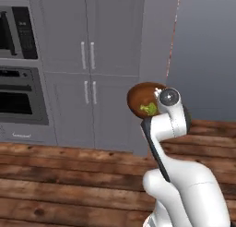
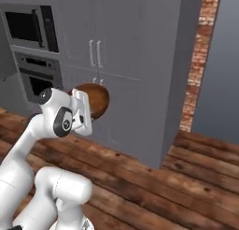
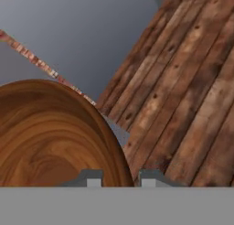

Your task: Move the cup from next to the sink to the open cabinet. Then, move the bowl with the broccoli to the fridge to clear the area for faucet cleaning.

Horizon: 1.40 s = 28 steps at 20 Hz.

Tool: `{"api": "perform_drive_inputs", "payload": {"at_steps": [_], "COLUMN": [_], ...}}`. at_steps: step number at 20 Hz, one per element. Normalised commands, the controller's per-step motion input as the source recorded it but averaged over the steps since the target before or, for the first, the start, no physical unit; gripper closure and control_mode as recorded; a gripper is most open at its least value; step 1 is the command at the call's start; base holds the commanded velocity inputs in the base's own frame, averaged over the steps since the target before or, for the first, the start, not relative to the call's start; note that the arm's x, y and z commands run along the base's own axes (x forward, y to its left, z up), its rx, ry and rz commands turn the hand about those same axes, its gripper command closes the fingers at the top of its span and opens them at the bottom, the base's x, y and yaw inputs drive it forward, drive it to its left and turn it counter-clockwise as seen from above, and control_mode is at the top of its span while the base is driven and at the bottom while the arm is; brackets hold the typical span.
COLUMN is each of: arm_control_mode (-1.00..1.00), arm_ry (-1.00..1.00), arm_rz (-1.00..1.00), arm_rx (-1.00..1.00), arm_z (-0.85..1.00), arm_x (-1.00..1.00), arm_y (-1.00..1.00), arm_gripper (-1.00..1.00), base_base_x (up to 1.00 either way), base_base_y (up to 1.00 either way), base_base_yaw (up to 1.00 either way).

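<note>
Bowl (image 1: 140,98) was up in the air, carried at the end of the arm (image 1: 168,124), well above the wooden floor (image 1: 69,175). In the left base view it sat tilted, open side facing the camera, with the broccoli (image 1: 148,109) resting low inside, against the side nearest the wrist. In the right base view the bowl (image 2: 95,99) showed its open brown inside, just past the white hand, in front of the lower grey cabinet doors (image 2: 112,117).

Gripper (image 3: 120,177) was holding the bowl by its rim: in the hand view the two fingertips (image 3: 93,178) stood a narrow gap apart with the rim (image 3: 119,151) running down between them, one tip inside the bowl, one outside. Wood grain of the bowl's inside took up the lower left of that view; floor planks ran along the right.

Behind the bowl stood tall grey cabinet fronts with paired silver bar handles (image 1: 87,55). Built-in oven (image 1: 20,97) with a microwave (image 1: 16,32) above it sat to the left of the cabinets. A strip of brick wall (image 2: 198,61) edged the cabinet block on the right, plain grey-blue wall beyond it.

Could not tell which grey front, if any, was the fridge.
</note>
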Motion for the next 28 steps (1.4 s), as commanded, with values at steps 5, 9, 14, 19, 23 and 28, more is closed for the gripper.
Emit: {"api": "perform_drive_inputs", "payload": {"at_steps": [5, 9, 14, 19, 23, 28], "arm_control_mode": [1.00, 1.00, 1.00, 1.00, 1.00, 1.00], "arm_ry": [0.00, 0.00, 0.00, 0.00, 0.00, 0.00], "arm_rz": [0.00, 0.00, 0.00, 0.00, 0.00, 0.00], "arm_rx": [0.00, 0.00, 0.00, 0.00, 0.00, 0.00], "arm_z": [0.00, 0.00, 0.00, 0.00, 0.00, 0.00], "arm_x": [0.00, 0.00, 0.00, 0.00, 0.00, 0.00], "arm_y": [0.00, 0.00, 0.00, 0.00, 0.00, 0.00], "arm_gripper": [1.00, 1.00, 1.00, 1.00, 1.00, 1.00], "base_base_x": [0.84, 0.42, 0.38, 0.37, 0.75, 1.00], "base_base_y": [0.00, 0.00, 0.00, 0.00, 0.00, 0.00], "base_base_yaw": [0.71, 0.83, 0.84, 0.84, 0.77, 0.57]}}
